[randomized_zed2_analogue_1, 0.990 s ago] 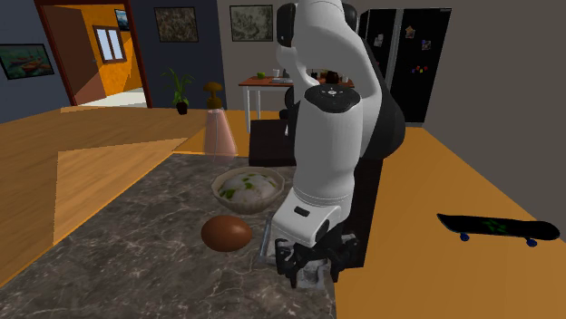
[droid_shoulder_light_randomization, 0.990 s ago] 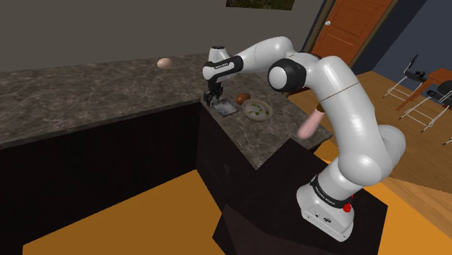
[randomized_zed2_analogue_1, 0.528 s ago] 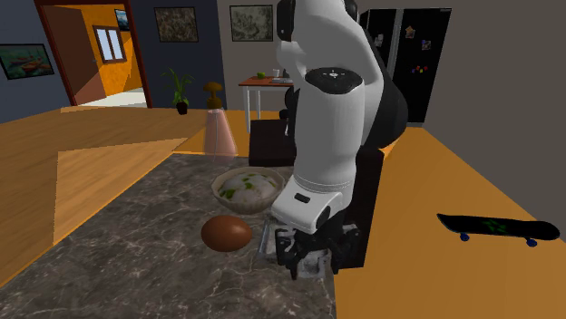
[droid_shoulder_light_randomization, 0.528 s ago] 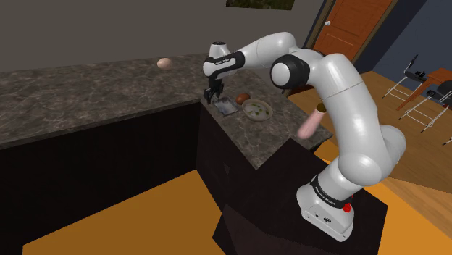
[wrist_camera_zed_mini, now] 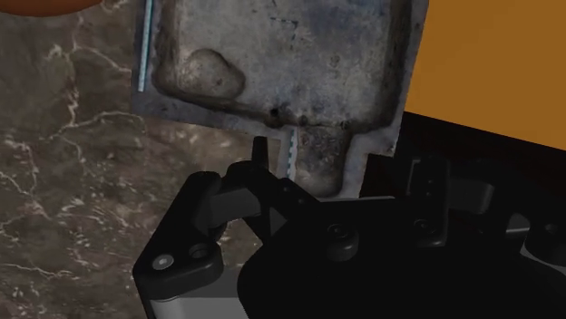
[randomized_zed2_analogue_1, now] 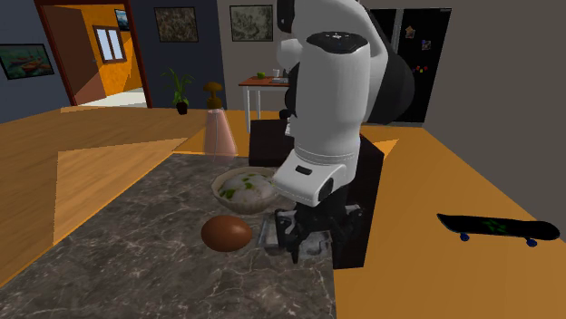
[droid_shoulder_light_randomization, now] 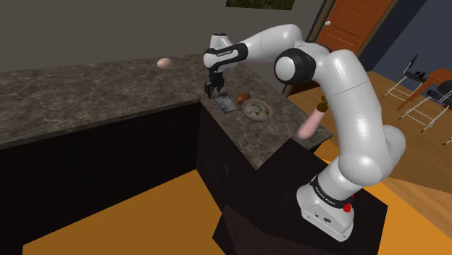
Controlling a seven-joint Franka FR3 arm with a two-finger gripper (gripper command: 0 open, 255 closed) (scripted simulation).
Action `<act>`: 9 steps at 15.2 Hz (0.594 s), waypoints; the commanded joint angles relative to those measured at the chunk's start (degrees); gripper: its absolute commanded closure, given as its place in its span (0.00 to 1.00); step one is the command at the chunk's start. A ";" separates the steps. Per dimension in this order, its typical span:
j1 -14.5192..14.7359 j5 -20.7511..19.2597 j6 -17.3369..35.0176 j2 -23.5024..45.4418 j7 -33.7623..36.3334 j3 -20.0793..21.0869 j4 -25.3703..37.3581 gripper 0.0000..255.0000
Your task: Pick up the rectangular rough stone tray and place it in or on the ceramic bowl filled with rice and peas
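The rough grey stone tray (wrist_camera_zed_mini: 281, 63) is rectangular, with a shallow well and a short tab on its near edge. My gripper (wrist_camera_zed_mini: 317, 177) is shut on that tab. In the shoulder view the gripper (droid_shoulder_light_randomization: 212, 88) hangs over the counter corner, and the tray (droid_shoulder_light_randomization: 227, 102) juts from it toward the bowl, just above the dark marble. The ceramic bowl of rice and peas (droid_shoulder_light_randomization: 257, 109) stands to the tray's right. From the second exterior view, the gripper (randomized_zed2_analogue_1: 304, 243) holds the tray (randomized_zed2_analogue_1: 270, 232) near the counter edge, with the bowl (randomized_zed2_analogue_1: 245, 188) behind it.
A brown ball (randomized_zed2_analogue_1: 227, 233) lies beside the tray, between it and the bowl. A pink cone-shaped vase (droid_shoulder_light_randomization: 310, 124) stands at the counter's near end. A pale egg-shaped thing (droid_shoulder_light_randomization: 164, 63) rests far back on the counter (droid_shoulder_light_randomization: 87, 94). The counter edge drops off right by the gripper.
The gripper has risen a little and moved back over the counter corner, and the tray has come up with it. Bowl and brown ball have not moved.
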 commanded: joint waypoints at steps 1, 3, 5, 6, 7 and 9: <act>-0.02 -0.01 -1.08 -0.99 -0.04 -0.01 0.09 1.00; -0.01 -0.01 -1.96 -1.92 -0.04 -0.02 0.04 1.00; -0.01 -0.02 -2.87 -2.80 -0.05 -0.03 0.07 1.00; 0.00 -0.02 -3.34 -3.23 -0.05 -0.03 0.12 1.00; 0.00 -0.03 -3.80 -3.67 -0.06 -0.04 0.13 1.00; 0.00 -0.03 -4.78 -4.46 -0.06 -0.04 0.32 1.00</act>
